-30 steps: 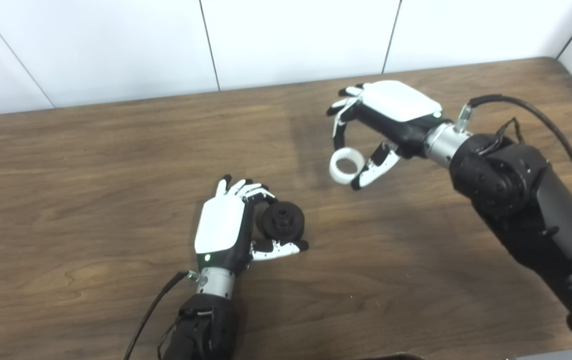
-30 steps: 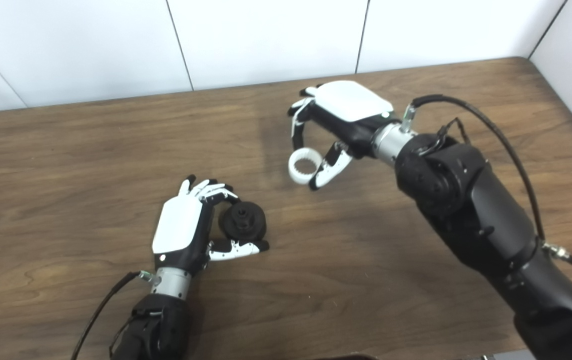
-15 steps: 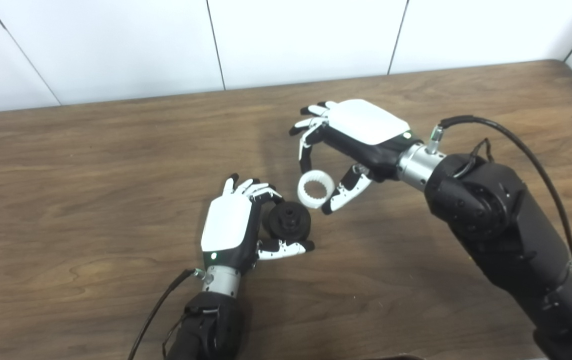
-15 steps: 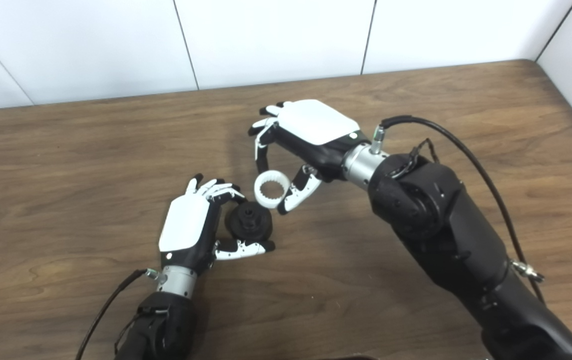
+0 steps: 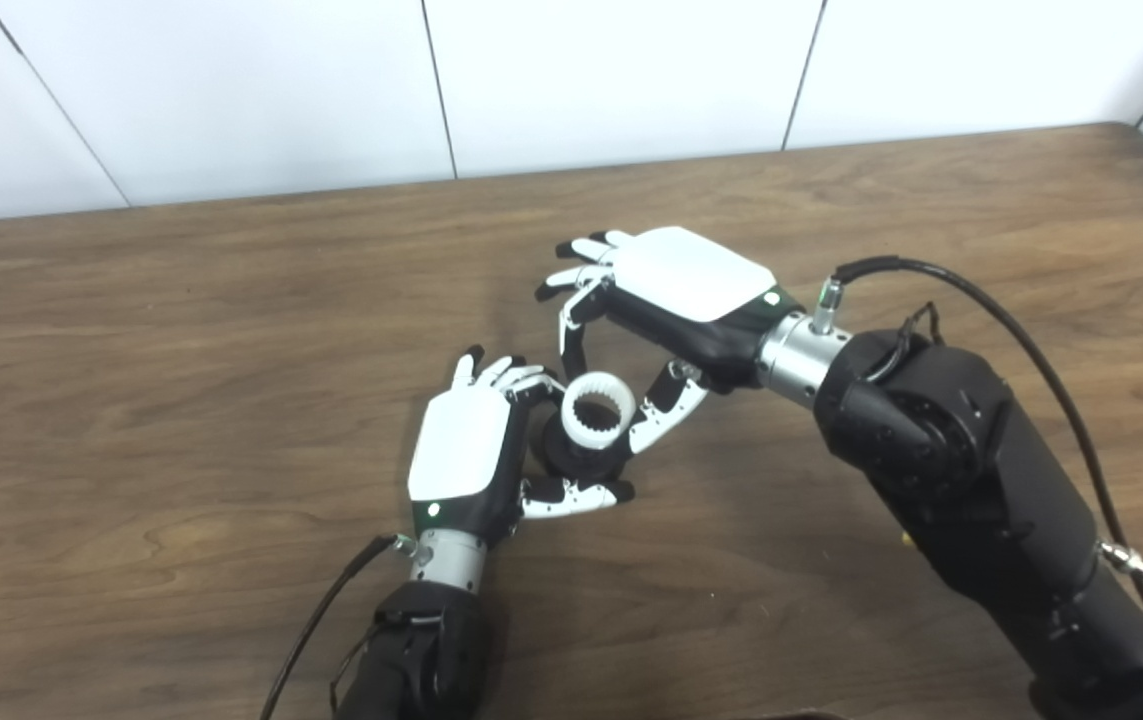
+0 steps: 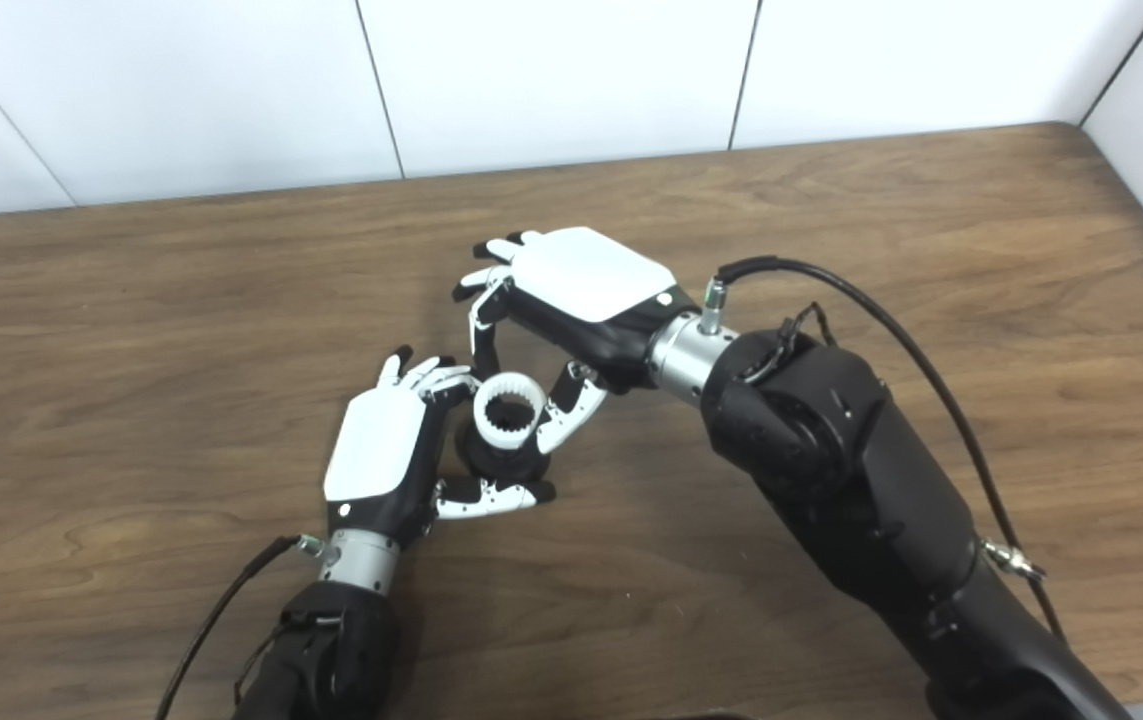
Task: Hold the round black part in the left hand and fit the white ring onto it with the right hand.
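White ring [image 5: 595, 422] pinched by right hand [image 5: 676, 300] over black part [image 5: 581, 462] (left hand [image 5: 466, 455] gripping).

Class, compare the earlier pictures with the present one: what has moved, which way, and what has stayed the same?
The right hand, shut on the white ring, has carried it leftward and toward the robot until it sits over the round black part. The left hand has stayed clasped on that part at the same spot on the table.

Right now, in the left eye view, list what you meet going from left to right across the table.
Left robot hand → white ring, held over the round black part → right robot hand → right arm's black cable.
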`<state>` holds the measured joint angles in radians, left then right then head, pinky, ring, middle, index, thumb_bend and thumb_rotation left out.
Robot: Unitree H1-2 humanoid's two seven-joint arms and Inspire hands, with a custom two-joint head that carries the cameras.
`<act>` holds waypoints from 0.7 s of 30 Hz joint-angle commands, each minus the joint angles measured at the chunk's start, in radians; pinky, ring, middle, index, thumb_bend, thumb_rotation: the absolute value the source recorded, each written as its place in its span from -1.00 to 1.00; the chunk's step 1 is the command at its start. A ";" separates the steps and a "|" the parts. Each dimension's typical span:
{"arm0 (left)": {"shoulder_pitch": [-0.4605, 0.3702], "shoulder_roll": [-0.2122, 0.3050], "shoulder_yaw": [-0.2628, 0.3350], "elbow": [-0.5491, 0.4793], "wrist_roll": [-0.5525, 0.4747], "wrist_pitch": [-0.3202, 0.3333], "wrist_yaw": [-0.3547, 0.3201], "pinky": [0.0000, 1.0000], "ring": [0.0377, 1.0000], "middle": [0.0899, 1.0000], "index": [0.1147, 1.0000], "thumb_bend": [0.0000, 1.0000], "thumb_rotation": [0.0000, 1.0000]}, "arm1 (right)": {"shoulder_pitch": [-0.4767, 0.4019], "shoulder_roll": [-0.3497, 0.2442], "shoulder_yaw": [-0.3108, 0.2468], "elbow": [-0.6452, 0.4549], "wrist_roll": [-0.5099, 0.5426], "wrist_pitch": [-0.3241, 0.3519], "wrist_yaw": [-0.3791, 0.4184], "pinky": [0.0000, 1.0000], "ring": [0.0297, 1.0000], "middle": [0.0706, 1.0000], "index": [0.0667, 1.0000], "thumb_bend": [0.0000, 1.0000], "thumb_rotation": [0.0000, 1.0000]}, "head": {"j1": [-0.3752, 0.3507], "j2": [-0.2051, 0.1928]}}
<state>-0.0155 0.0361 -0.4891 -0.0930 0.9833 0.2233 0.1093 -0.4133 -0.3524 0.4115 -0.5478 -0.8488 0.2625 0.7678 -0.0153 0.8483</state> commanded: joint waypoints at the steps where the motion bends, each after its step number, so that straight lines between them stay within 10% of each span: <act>1: 0.006 -0.003 -0.018 0.032 0.026 0.022 -0.031 1.00 0.74 0.48 -0.17 0.05 -0.89 | -0.029 0.008 -0.005 -0.007 -0.010 -0.020 -0.002 1.00 0.96 0.74 -0.11 0.05 -0.73 | -0.001 0.002; 21: 0.004 -0.006 -0.015 0.022 0.018 0.027 -0.037 1.00 0.75 0.49 -0.17 0.05 -0.89 | -0.009 0.018 -0.010 0.078 -0.020 -0.071 -0.035 0.93 0.93 0.71 -0.10 0.05 -0.73 | 0.000 0.010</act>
<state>-0.0169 0.0359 -0.4914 -0.0933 0.9845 0.2267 0.1085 -0.3972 -0.3392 0.4173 -0.4667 -0.8714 0.2181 0.7600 -0.0138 0.8575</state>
